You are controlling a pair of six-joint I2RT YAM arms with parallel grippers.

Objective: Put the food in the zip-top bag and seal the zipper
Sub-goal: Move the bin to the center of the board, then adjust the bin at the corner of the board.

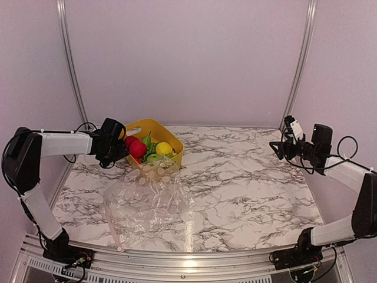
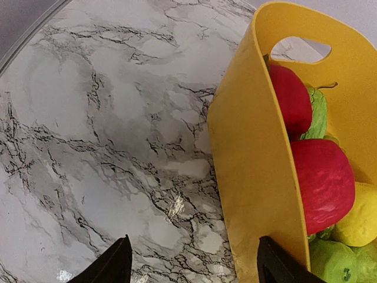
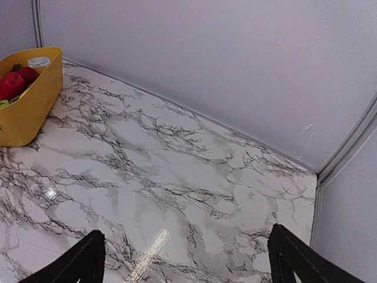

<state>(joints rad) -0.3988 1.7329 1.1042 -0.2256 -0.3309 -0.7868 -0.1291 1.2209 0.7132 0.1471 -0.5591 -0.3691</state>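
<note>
The food lies in a yellow basket: two red apples, a yellow lemon and green pieces. In the left wrist view two red apples and the lemon show behind the basket wall. The zip-top bag lies flat and crinkled in front of the basket. A thin strip on its left edge looks like the zipper. My left gripper is open at the basket's left wall. My right gripper hangs open far right, holding nothing.
Marble table top between the bag and the right arm. White walls with metal corner posts enclose the back and sides. An aluminium rail runs along the near edge. The basket shows at the top left of the right wrist view.
</note>
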